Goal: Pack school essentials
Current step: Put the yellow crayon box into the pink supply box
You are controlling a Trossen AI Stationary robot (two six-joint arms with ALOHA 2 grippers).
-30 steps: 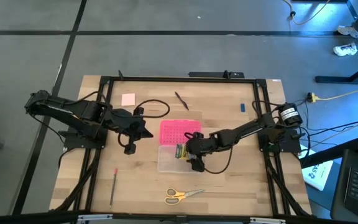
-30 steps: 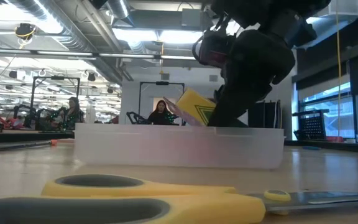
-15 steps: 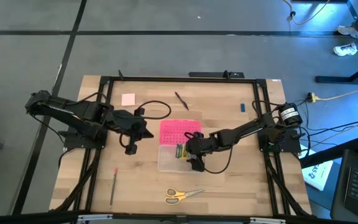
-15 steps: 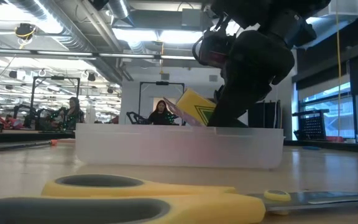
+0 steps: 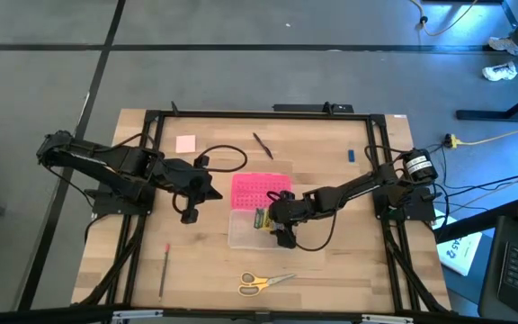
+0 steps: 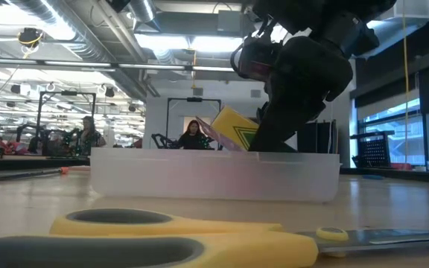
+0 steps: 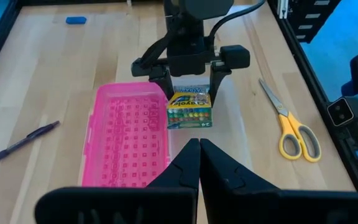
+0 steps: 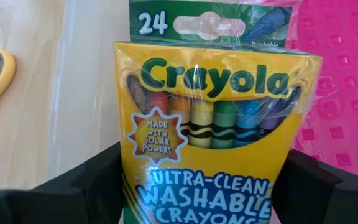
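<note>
A: So, high view: right gripper [image 5: 272, 222] holds the Crayola crayon box [image 5: 261, 218] over the clear case [image 5: 252, 229] beside its pink lid [image 5: 259, 189].

B: Left wrist view: left gripper [image 7: 199, 144] pinched shut, empty. Right wrist view: fingers [image 8: 95, 180] wide, clamping the box.

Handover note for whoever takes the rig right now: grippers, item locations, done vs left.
Right gripper: clamped wide on the crayon box, holding it tilted over the clear case, beside the case's pink lid.
Left gripper: shut, empty, waiting left of the case.
On the table: scissors near the front edge, red pencil front left, pink pad back left, dark pen back middle, blue piece back right.
Done: crayon box picked up and brought to the case, not released.
Left: release the crayons, then pack the other five items.
</note>
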